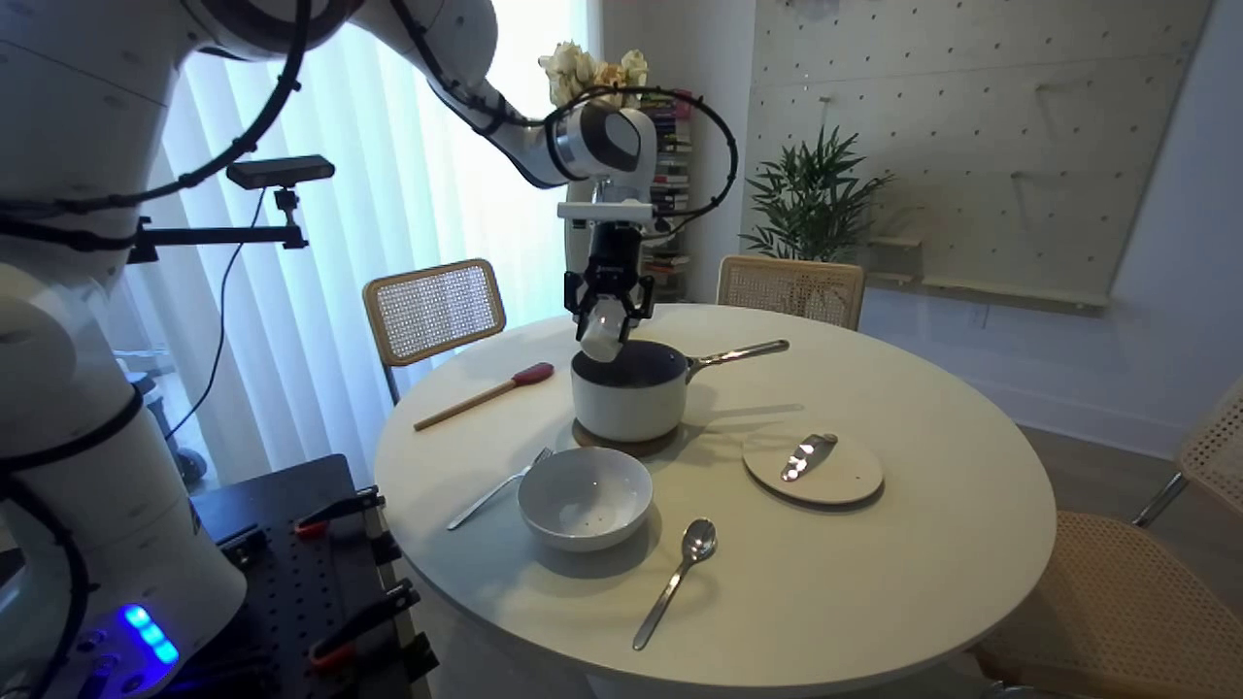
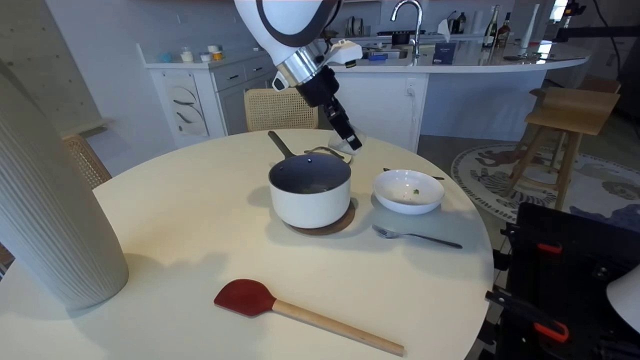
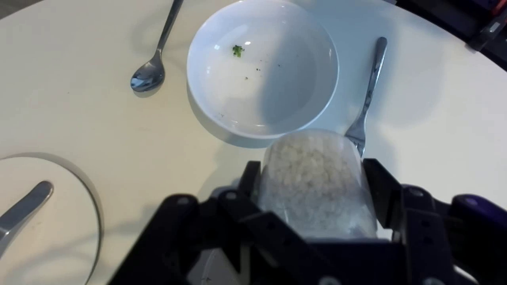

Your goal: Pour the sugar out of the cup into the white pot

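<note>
The cup (image 1: pixel 604 330) is a small translucent cup holding pale grains. My gripper (image 3: pixel 312 168) is shut around its sides, and the grains show through the wall in the wrist view (image 3: pixel 313 182). The cup is tilted and held above table height. The white pot (image 1: pixel 626 413), pale outside and dark inside, stands on a brown round mat. In an exterior view the cup overlaps the pot's rim; in an exterior view (image 2: pixel 340 143) it appears beyond and right of the rim (image 2: pixel 310 205). I cannot tell if it is directly over the pot.
A white bowl (image 1: pixel 558 529) with a green scrap stands near the pot. A fork (image 2: pixel 415 236), a spoon (image 1: pixel 680 573), a red spatula (image 2: pixel 310 317) and a round plate (image 1: pixel 855 476) with a metal utensil lie on the table. The pot's handle (image 1: pixel 743 354) sticks out. A vase (image 2: pixel 70 225) stands near.
</note>
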Controlling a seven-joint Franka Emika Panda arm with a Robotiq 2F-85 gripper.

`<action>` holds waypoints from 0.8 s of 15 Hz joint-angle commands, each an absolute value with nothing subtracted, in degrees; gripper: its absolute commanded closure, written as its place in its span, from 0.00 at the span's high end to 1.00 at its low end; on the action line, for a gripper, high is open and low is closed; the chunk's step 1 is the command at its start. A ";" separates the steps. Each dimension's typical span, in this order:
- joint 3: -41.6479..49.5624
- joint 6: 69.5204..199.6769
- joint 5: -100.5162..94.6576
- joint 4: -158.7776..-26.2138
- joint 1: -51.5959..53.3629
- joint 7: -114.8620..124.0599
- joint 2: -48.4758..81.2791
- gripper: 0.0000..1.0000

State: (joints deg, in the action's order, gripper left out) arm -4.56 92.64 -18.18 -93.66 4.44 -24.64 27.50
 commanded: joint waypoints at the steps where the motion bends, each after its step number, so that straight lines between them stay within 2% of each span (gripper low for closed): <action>1: -4.64 88.54 -21.81 -89.74 5.43 -26.03 29.92 0.41; 12: -5.41 85.24 -27.77 -86.82 7.45 -29.04 32.52 0.41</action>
State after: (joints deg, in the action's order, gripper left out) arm -4.89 88.32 -26.42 -89.82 6.66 -27.26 31.34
